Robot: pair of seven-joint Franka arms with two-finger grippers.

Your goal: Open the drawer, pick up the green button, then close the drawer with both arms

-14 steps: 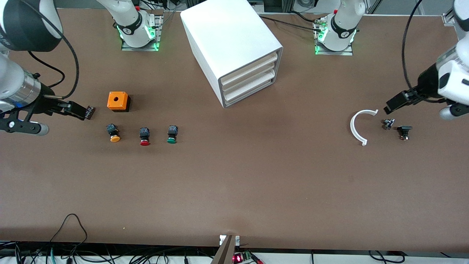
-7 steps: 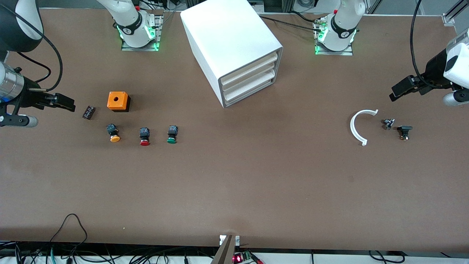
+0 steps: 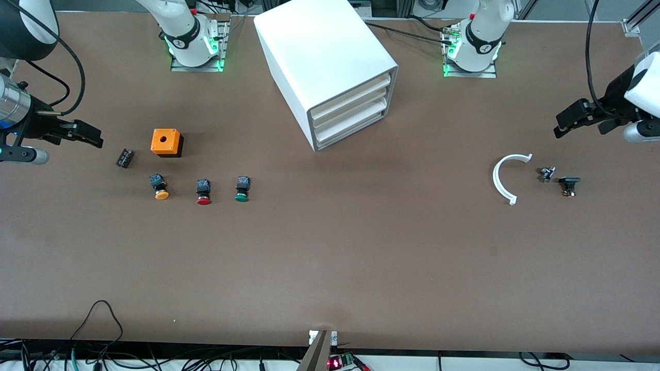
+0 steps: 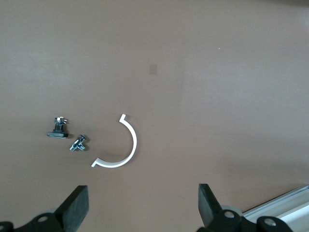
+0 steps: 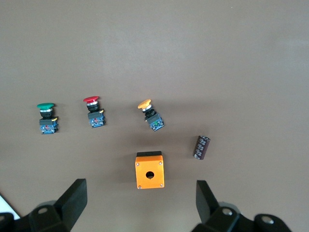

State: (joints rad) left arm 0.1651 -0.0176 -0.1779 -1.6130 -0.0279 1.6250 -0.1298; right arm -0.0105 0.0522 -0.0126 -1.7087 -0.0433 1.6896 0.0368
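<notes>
All drawers of the white cabinet [image 3: 330, 72] are seen shut, the drawer [image 3: 350, 116] fronts turned toward the front camera and slightly toward the left arm's end of the table. The button [image 3: 242, 188] with the green cap is found out on the table, nearer the camera than the cabinet, at the end of a row shared with the red-capped button [image 3: 203, 191] and the orange-capped button [image 3: 160, 186]; its long axis is laid roughly toward the camera, cap leading.

The right gripper [image 3: 85, 134] is held over the table's right-arm end, fingers spread and empty, beside a small dark cylinder [image 3: 124, 157] and an orange box [image 3: 166, 142]. The left gripper [image 3: 575, 117] is held over the opposite end, fingers apart and empty, above a white curved piece [image 3: 505, 178] and two small dark fittings [image 3: 559, 179].

The button is judged closer to the right gripper, the drawer fronts better faced by the left. Whether any drawer carries a handle cannot be made out.
</notes>
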